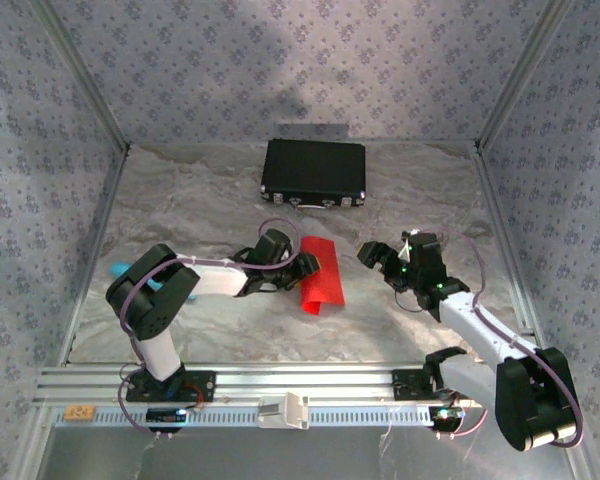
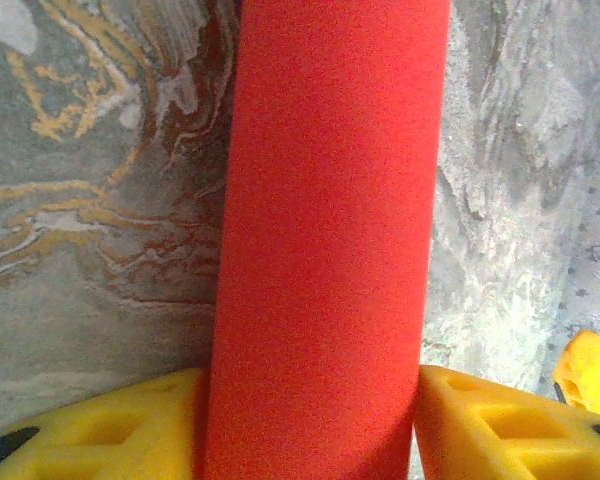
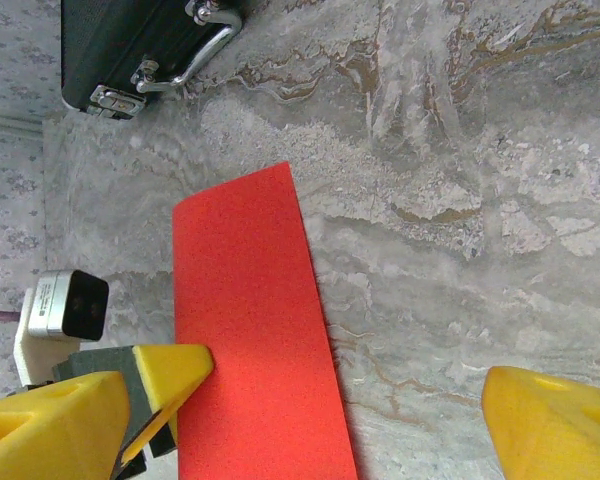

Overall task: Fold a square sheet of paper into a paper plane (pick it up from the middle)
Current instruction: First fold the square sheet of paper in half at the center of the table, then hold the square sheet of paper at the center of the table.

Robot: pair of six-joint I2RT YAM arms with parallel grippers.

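- We see bare tabletop [image 1: 365, 305] between the red folded paper [image 1: 318, 272] and the right end effector [image 1: 378, 258].
- The black case [image 1: 313, 172] blocks the far middle.
- Both sides are closed by patterned walls [image 1: 565, 130].

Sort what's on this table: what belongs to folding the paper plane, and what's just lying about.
Belongs to the job:
- red paper, a narrow strip between the left gripper's fingers
- left gripper
- right gripper, open, near the paper

Just lying about:
- black case, at the table's far side
- small turquoise object, partly hidden by the left arm
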